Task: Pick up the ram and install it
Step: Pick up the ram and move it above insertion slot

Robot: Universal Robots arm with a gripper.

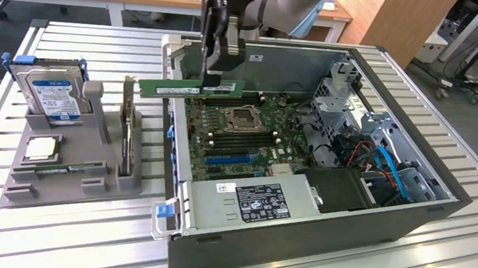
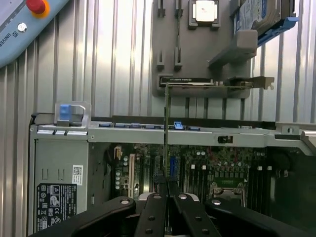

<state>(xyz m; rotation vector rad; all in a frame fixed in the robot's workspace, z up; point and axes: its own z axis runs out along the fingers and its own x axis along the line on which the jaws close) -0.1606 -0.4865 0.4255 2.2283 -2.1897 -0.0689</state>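
End effector [image 1: 213,74] first: we see its two fingers closed on the upper edge of the ram [image 1: 191,90], which hangs level and on edge from them. The green stick is in the air over the open computer case [image 1: 404,211], above the motherboard [image 1: 230,140] and close to the case wall that faces the grey holder [image 1: 74,172]. In the wrist view the ram [image 2: 165,123] appears edge-on as a thin line running out from the end effector [image 2: 166,190].

We judge the pick-up done and the carry to the board in hand; the stick is not yet seated. Seating it calls for its lower edge to line up with one of the long dark memory slots [image 1: 256,138] beside the CPU socket [image 1: 245,116], and for it to stay square as it goes down.

Outward from there, the power supply [image 1: 255,202] sits at the case's near end. The holder, toward the tabletop [image 1: 43,234] edge on the exterior view's left, carries a blue-labelled hard drive [image 1: 54,97] and an upright expansion card [image 1: 127,119].

On writing: the ram's white label and the power supply's sticker are too small for us to read. A pendant [image 2: 7,39] at the tabletop's edge shows the letters "UNIVE" beside a red button [image 2: 35,5].
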